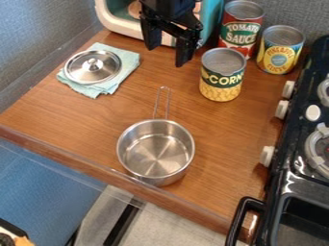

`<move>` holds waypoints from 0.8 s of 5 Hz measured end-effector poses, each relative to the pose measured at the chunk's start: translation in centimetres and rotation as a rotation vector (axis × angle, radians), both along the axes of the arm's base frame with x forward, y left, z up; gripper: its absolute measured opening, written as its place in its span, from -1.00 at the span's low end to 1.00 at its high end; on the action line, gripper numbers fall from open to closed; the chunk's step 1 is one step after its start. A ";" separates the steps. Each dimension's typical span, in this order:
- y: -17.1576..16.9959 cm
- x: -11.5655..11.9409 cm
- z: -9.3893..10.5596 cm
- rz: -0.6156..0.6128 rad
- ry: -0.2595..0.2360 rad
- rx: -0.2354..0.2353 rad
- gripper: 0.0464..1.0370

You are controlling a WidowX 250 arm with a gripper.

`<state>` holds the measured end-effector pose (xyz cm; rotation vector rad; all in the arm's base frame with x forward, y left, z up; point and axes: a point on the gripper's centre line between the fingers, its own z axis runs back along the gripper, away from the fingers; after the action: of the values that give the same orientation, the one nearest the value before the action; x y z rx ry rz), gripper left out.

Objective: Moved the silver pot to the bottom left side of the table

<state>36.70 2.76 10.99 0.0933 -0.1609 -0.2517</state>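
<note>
Pincer is up near the back edge of the bench, wide apart and holding nothing as far as I can see. Silver pot sits upright right by the front edge, roughly midway along, with its wire handle pointing toward the back.

So how done is it? I'd say half at best: the "bottom" bit looks fine, but the front left corner is well off to the side, so going strictly by the wording it probably needs a slide left. If anywhere along the front counts, fair enough, call it finished. The lid on the cloth doesn't seem to be part of the job.

Hard to make out: whether the pot's base pokes over the front edge, since its own side hides it. The teal and white box at the back and the stove are both cut off.
</note>
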 end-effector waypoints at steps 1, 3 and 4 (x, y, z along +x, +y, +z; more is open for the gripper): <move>-0.2 -0.4 -1.3 -0.003 0.038 -0.010 0.92; -1.9 -4.1 -1.2 -0.117 0.044 -0.047 0.92; -3.1 -7.7 0.1 -0.216 0.012 -0.060 0.92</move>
<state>28.97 -0.30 11.14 0.0142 -0.1671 -0.4626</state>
